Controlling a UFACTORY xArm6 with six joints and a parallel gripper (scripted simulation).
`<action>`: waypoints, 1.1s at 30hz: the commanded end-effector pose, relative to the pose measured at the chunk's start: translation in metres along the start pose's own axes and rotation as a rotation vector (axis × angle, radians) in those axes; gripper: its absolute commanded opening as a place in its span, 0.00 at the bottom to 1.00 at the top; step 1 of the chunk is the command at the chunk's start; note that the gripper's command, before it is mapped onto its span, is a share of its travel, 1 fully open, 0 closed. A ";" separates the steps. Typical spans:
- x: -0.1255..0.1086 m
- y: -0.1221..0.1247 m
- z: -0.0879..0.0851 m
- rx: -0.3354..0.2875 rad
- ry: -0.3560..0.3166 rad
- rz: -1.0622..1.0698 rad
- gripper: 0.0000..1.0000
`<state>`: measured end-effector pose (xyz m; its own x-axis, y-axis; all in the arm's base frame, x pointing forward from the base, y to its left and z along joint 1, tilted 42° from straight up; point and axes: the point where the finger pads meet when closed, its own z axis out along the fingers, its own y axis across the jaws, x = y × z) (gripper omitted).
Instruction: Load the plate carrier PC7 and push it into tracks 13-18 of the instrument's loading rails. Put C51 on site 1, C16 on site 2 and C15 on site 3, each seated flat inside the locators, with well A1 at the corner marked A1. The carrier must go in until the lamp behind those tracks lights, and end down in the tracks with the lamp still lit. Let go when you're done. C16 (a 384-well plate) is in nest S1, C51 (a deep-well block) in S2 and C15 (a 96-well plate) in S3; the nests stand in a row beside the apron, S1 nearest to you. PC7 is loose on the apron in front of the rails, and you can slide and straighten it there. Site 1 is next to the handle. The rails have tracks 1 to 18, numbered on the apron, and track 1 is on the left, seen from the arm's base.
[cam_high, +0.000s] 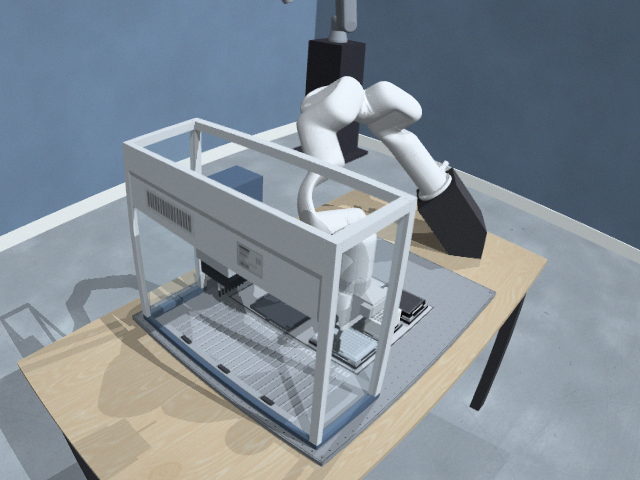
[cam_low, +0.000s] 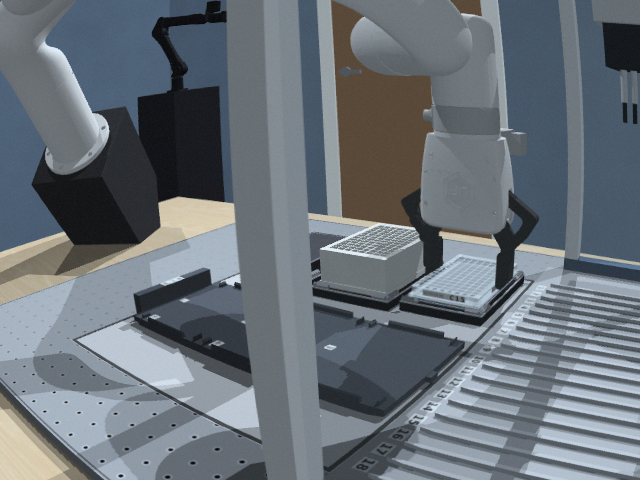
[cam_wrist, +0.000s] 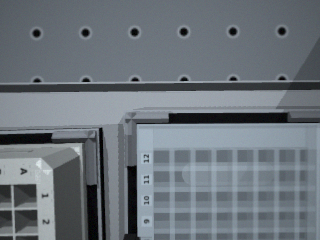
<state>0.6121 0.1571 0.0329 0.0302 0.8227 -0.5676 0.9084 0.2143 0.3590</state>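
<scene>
Exterior view, tool (cam_low: 469, 264) gripping C15 (cam_low: 457, 283)
</scene>
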 end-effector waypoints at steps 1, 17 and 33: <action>0.000 0.001 -0.002 -0.003 0.002 0.001 0.00; 0.000 0.001 -0.002 -0.003 0.002 0.001 0.00; 0.000 0.001 -0.012 -0.003 0.002 0.001 0.00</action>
<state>0.6088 0.1613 0.0388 0.0302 0.8228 -0.5676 0.9084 0.2144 0.3590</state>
